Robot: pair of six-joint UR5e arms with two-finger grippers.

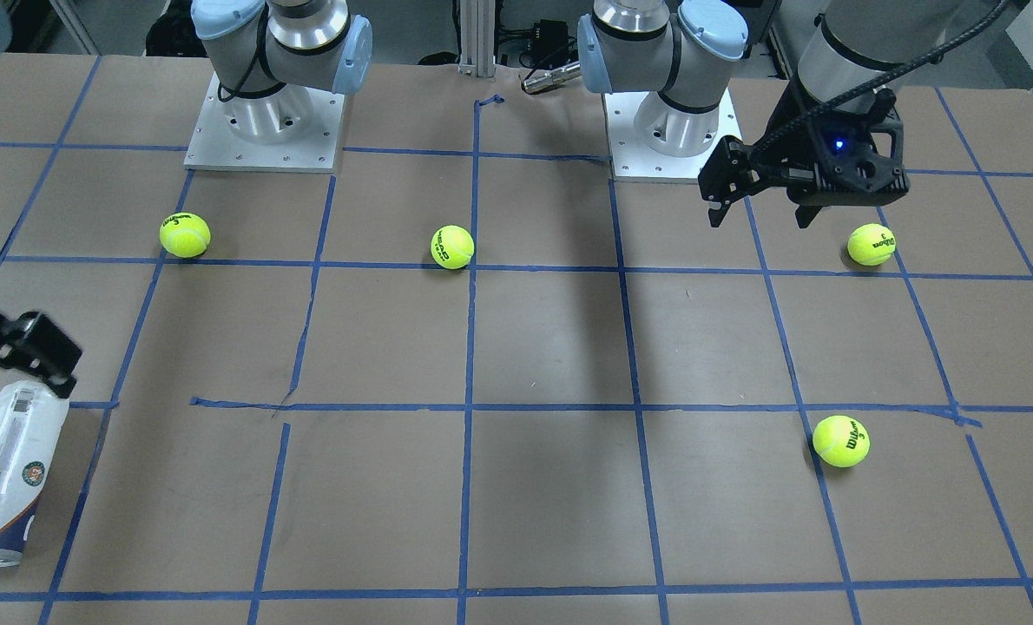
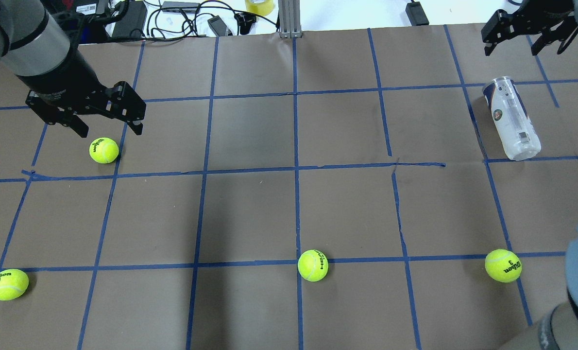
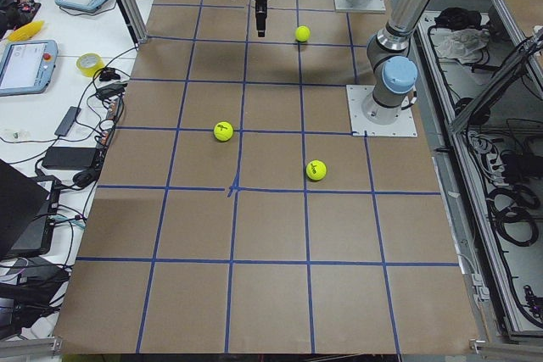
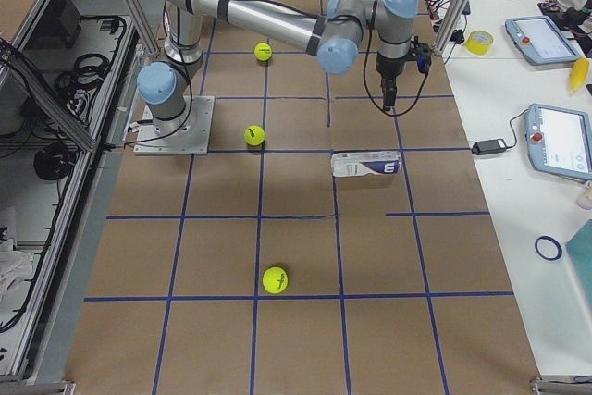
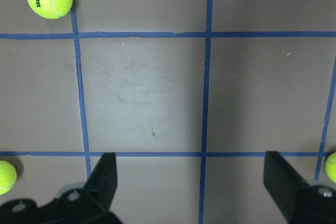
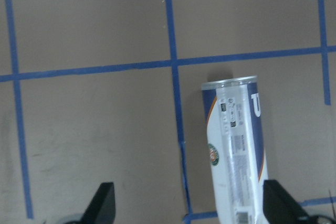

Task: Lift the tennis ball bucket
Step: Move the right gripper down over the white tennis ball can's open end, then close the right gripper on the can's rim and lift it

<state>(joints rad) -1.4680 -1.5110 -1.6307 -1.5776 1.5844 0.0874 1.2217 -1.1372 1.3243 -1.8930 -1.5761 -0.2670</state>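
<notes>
The tennis ball bucket (image 2: 511, 119) lay on its side at the overhead view's upper right, on the taped table (image 2: 250, 214). The right gripper (image 2: 510, 48) hovered near the top edge beyond it, jaws spread wide, clear of the can. At upper left, the left gripper (image 2: 110, 130) hung spread too, 1 tennis ball (image 2: 104, 150) just beneath.
</notes>
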